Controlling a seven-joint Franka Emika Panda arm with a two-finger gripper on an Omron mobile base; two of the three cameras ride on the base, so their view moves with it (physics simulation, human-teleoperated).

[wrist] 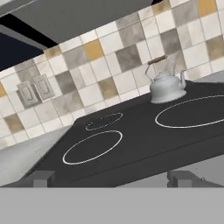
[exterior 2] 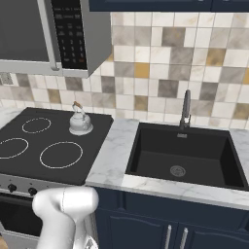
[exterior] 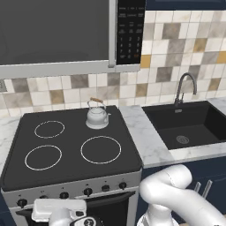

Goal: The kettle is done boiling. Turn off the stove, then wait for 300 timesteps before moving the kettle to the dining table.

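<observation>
The small silver kettle (exterior: 97, 117) (exterior 2: 80, 124) (wrist: 167, 85) stands upright on the back right burner of the black stove (exterior: 75, 165) (exterior 2: 92, 136) (wrist: 135, 151), with its brown handle arched above the lid. A row of black knobs (exterior: 88, 191) (exterior 2: 32, 191) runs along the steel front. My gripper (wrist: 113, 178) is open and holds nothing. It hangs low in front of the stove's front edge, near the left knobs, and looks across the cooktop toward the kettle. The dining table is out of view.
A dark microwave (exterior: 57, 35) (exterior 2: 44, 34) hangs above the stove. To the right, past a strip of marble counter (exterior: 141, 132) (exterior 2: 114, 155), lies a black sink (exterior: 207, 117) (exterior 2: 155, 160) with a faucet (exterior: 183, 88) (exterior 2: 185, 109). Wall outlets (wrist: 35, 89) sit on the tiled backsplash.
</observation>
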